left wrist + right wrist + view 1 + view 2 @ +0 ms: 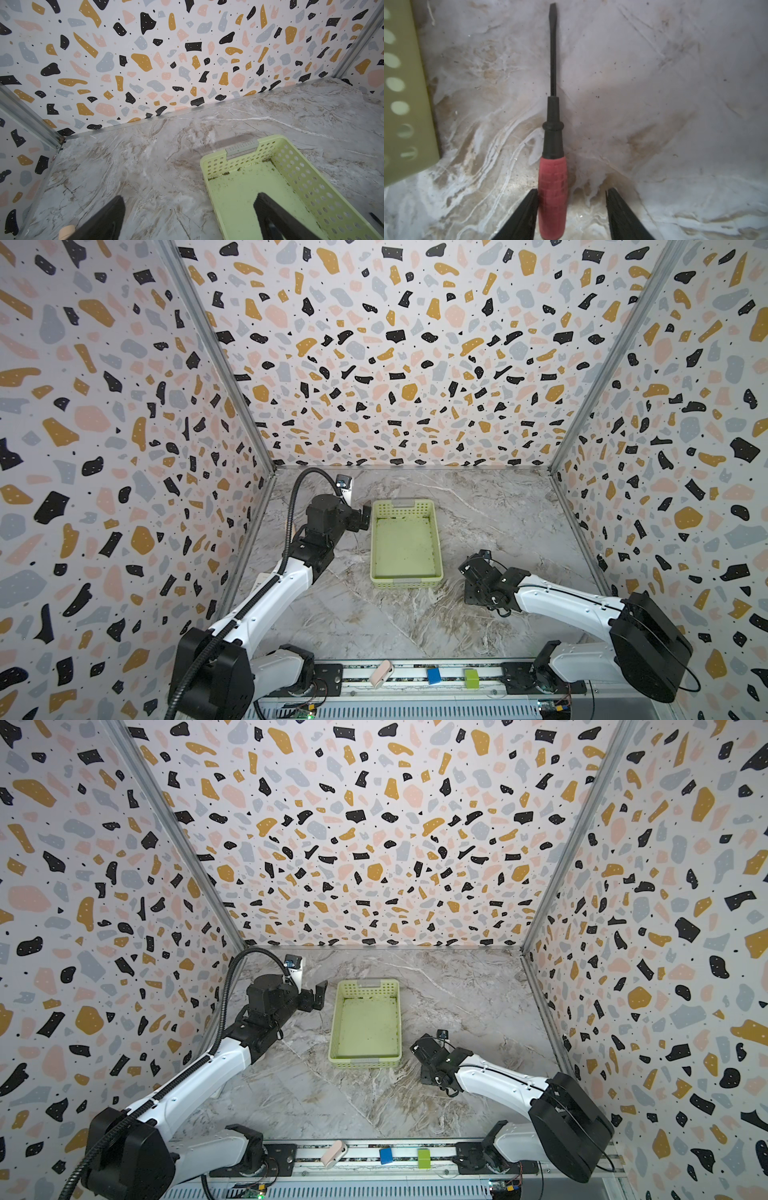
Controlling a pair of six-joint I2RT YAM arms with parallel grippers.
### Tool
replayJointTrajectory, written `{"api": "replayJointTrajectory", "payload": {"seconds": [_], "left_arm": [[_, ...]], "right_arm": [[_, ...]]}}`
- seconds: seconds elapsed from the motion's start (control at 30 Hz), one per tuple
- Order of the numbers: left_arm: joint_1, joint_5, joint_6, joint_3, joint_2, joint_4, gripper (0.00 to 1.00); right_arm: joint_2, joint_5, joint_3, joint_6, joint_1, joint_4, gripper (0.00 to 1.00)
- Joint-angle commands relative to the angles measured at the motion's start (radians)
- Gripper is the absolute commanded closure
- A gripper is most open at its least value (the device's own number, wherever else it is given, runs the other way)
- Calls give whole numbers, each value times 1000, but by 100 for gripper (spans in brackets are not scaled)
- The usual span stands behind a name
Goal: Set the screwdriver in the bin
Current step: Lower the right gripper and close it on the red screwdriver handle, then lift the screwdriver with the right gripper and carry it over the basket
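Note:
The screwdriver (553, 145) lies flat on the marble table beside the bin's long right wall, black shaft pointing away from my right gripper (572, 189). Its red handle sits between the open jaws: one finger (527, 207) rests against the handle, the other stands a clear gap away. In both top views the right gripper (473, 568) (424, 1048) hangs low over that spot and hides the screwdriver. The pale yellow-green bin (374, 539) (334, 1027) (214, 164) (415, 93) holds nothing. My left gripper (365, 514) (190, 195) is open and empty just left of the bin, near its far left corner.
Patterned walls close the table (498, 510) in on three sides. On the front rail lie a pink object (381, 673), a blue block (433, 675) and a green block (471, 678).

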Motion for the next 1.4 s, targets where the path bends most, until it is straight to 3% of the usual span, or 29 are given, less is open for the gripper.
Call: {"api": "replayJointTrajectory", "payload": {"seconds": [0.0,0.4,0.93,1.37], "left_arm": [[-4,-16,-11,28,4,4,0],[-3,-25,-6,28,4,1,1],[-4,-19,-20,27,9,2,0],[-2,-39,-14,20,-6,1,1]], "right_arm": [[19,22,29,21,7,10,45],[82,13,33,-9,9,44,54],[150,14,95,-92,9,54,77],[87,83,149,-135,7,-58,80]]}}
